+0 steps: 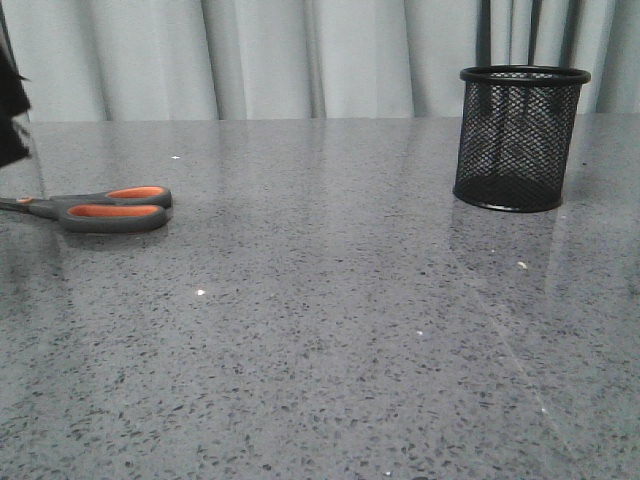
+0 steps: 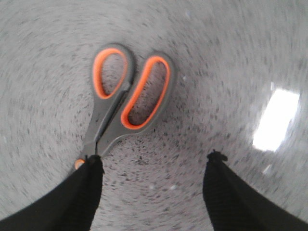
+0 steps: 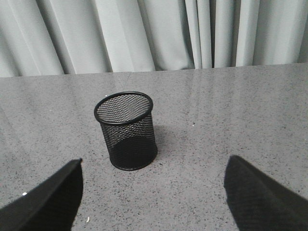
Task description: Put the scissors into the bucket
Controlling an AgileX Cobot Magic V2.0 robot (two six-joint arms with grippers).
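The scissors (image 1: 105, 208) lie flat on the grey table at the far left, dark grey handles with orange-lined loops pointing right, blades running off the left edge. In the left wrist view the scissors (image 2: 126, 98) lie just beyond my left gripper (image 2: 155, 161), which is open above the table; the pivot shows just beside one fingertip (image 2: 91, 166) and the blades are hidden. A dark part of the left arm (image 1: 12, 110) shows at the front view's left edge. The black wire-mesh bucket (image 1: 520, 137) stands upright at the far right. My right gripper (image 3: 153, 166) is open and empty, short of the bucket (image 3: 127, 130).
Grey speckled table (image 1: 330, 330) with pale curtains (image 1: 300, 55) behind its far edge. A few small white specks (image 1: 521, 265) lie on the surface. A bright window reflection (image 2: 276, 118) shows on the table in the left wrist view.
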